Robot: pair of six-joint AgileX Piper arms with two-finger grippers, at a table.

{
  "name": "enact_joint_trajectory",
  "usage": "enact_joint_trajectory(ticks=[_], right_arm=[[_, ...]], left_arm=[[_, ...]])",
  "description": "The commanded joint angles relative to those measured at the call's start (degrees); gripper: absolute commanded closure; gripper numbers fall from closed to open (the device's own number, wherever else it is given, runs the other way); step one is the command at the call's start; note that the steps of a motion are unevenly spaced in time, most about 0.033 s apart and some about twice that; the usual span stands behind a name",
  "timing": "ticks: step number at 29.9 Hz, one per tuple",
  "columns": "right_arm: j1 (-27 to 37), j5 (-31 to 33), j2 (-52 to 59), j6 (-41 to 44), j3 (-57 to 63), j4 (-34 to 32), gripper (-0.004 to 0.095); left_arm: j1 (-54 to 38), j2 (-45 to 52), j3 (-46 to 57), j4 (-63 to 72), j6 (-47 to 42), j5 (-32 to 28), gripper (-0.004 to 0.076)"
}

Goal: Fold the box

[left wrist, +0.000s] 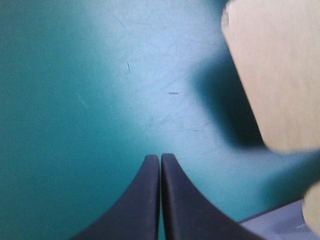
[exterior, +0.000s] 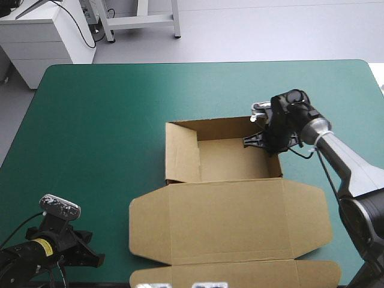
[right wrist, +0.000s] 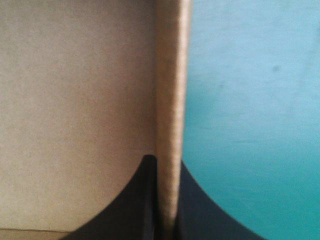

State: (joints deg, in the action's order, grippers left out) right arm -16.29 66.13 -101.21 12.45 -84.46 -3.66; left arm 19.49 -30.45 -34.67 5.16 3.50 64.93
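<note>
At table centre-right, the box (exterior: 234, 157) stands as an open tray, L, far and R walls raised. Its lid (exterior: 231, 219) lies flat on the teal-green cover (exterior: 102, 132), reaching twd the near edge, side flaps spread out.

R side: right gripper (exterior: 264, 141) is partway along the tray's R wall. Its black fingers are clamped on the right wall (right wrist: 170, 90), one finger inside the tray and one outside. In the wrist view the right gripper (right wrist: 165, 161) straddles the wall's edge, with the box interior (right wrist: 75, 110) on one side and cover on the other.

L side: left gripper (exterior: 89, 257) sits low over the cover at the near-L corner, well apart from the box. In its wrist view the left gripper (left wrist: 160, 157) is clenched, tips meeting, nothing betw. them. Bare cover lies ahead of it, with a rounded flap (left wrist: 275, 65) of the box off to the R, not touching.
</note>
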Motion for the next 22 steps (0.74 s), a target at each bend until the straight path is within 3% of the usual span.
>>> enact_joint_trajectory(ticks=[1, 6, 15, 22], right_arm=[[7.32, 2.79, 4.54, -3.98, -1.65, -4.6, 0.0928], [20.64, 5.54, 5.66, -8.67, -1.65, -4.6, 0.0928], [41.94, 3.18, 6.12, -11.48, -1.65, -2.1, 0.0928], [48.88, 1.55, 6.12, -11.48, -1.65, -0.35, 0.0928]], left_arm=[[0.07, -0.42, -1.56, 0.72, -0.32, -0.05, 0.0732], [0.07, -0.42, -1.56, 0.54, -0.32, -0.05, 0.0732], [0.07, -0.42, -1.56, 0.54, -0.32, -0.05, 0.0732], [0.07, -0.42, -1.56, 0.54, -0.32, -1.06, 0.0732]])
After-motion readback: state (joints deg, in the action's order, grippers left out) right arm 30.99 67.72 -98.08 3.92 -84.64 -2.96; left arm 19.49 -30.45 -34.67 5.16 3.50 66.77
